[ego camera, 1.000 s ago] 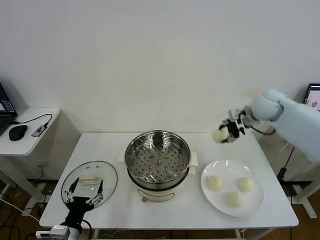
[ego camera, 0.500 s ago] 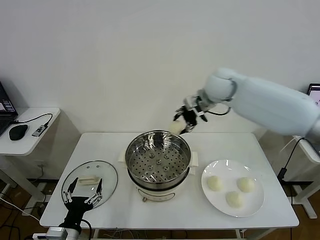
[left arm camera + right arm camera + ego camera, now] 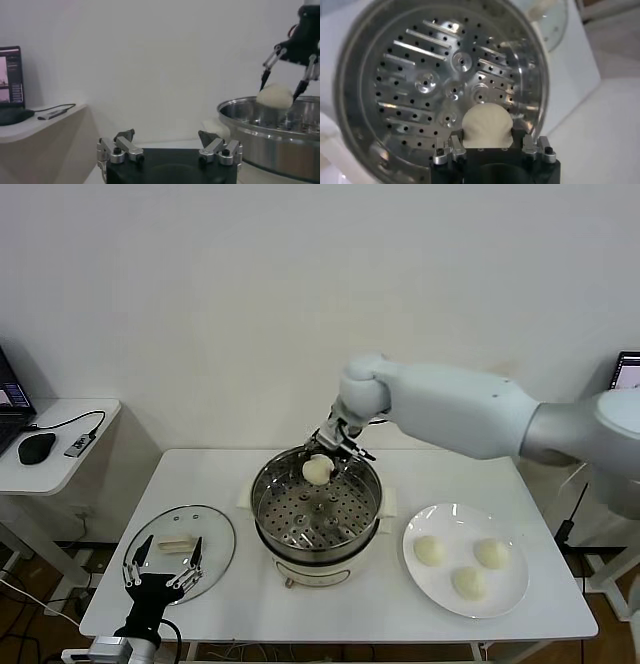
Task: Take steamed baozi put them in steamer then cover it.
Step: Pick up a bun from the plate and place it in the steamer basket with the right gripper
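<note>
Head view: right gripper [image 3: 322,456] fingers grip a bun [image 3: 317,471] over steamer [image 3: 316,514], frame centre; left gripper [image 3: 163,565] open, lower left by lid [image 3: 180,550].

The right gripper's body hides the lower part of the baozi [image 3: 486,125]. The steamer [image 3: 270,132] is cut off by the left wrist view's edge.

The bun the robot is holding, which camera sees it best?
The left wrist view: the bun shows whole between the right gripper fingers, above the steamer rim. The head view shows it small over the steamer. The right wrist view shows it close, its lower part hidden by the gripper.
</note>
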You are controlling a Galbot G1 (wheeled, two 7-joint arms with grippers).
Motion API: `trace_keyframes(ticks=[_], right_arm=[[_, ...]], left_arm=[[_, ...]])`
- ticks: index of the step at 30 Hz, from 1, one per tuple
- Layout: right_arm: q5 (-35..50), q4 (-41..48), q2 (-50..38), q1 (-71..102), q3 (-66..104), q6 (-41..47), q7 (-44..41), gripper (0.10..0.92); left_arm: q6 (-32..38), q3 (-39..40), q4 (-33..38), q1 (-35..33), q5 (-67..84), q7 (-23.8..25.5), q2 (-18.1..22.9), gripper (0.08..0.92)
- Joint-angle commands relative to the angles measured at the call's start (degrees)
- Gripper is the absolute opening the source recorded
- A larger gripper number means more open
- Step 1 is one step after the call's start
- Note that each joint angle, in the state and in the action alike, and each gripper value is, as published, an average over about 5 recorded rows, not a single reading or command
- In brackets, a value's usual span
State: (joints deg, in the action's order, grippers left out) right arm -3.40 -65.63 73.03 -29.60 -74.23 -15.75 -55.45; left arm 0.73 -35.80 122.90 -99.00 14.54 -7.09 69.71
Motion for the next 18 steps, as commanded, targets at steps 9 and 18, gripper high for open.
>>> trace_keyframes(ticks=[9, 18], right_arm=[[-11.21, 8.77, 4.55, 4.34, -0.1, -9.51, 2.87, 0.604], [-9.34, 8.39, 3.77, 2.71, 1.66, -9.18, 4.59, 0.767]], left_arm=[[0.22, 0.0, 0.28, 0.13, -0.08, -0.11, 0.24, 0.823], [0.16, -0.35, 0.74, 0.14, -0.13, -0.44, 0.26, 0.823]])
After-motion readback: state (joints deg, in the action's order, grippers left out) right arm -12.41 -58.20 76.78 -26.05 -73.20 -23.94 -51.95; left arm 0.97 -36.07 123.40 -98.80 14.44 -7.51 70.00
